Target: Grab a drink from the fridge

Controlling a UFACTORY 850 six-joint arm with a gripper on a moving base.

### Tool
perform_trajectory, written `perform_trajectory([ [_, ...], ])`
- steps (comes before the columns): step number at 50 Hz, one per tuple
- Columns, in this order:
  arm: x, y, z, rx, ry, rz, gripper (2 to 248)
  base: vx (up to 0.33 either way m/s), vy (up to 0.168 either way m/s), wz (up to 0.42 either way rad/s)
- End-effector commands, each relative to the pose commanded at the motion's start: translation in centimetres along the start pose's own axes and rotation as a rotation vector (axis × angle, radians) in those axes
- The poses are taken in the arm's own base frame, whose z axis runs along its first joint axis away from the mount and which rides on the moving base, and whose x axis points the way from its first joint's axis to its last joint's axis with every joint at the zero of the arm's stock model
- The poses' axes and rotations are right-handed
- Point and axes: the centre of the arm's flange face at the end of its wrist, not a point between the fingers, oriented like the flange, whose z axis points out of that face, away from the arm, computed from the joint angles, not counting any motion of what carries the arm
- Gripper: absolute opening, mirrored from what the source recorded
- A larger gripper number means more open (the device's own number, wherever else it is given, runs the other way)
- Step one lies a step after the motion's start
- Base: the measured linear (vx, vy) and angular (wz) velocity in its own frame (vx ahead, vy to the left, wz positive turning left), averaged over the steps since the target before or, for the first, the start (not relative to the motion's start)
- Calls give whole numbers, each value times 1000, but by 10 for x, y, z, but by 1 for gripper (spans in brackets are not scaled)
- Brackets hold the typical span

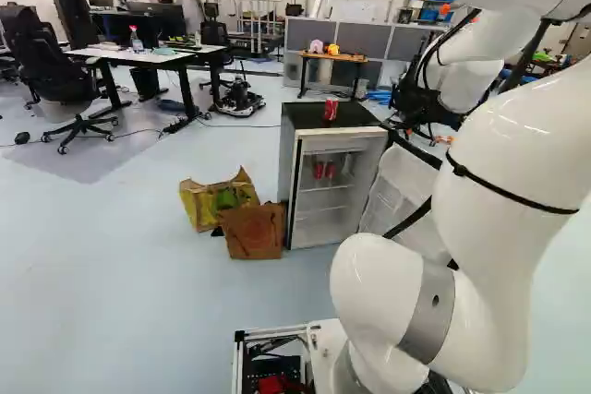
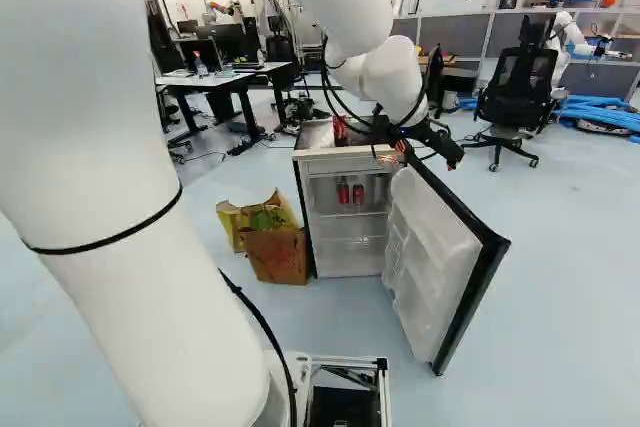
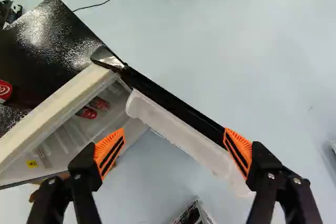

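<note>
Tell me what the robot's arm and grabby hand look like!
The arm is shiny white, with fat, rounded, tube-like parts and a silver-grey ring low down. Thin black straps wrap round it, and black cables run along it and loop near its far end. The gripper is black, with two fingers. Their orange pads are wedge-shaped with dark stripes.

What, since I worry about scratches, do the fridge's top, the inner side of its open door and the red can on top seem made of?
The fridge top is glossy black, reflecting light in speckled patches: probably painted metal, possibly plastic. The door's inner side looks like smooth plastic, white with moulded racks. The red can seems thin printed metal, going by its drink-can shape.
</note>
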Motion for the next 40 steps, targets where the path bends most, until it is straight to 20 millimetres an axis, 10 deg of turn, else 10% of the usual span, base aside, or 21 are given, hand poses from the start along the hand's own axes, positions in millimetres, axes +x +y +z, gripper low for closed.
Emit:
perform_trajectory([
  [40,35,54,28,-53,-35,114,247,0,0,0],
])
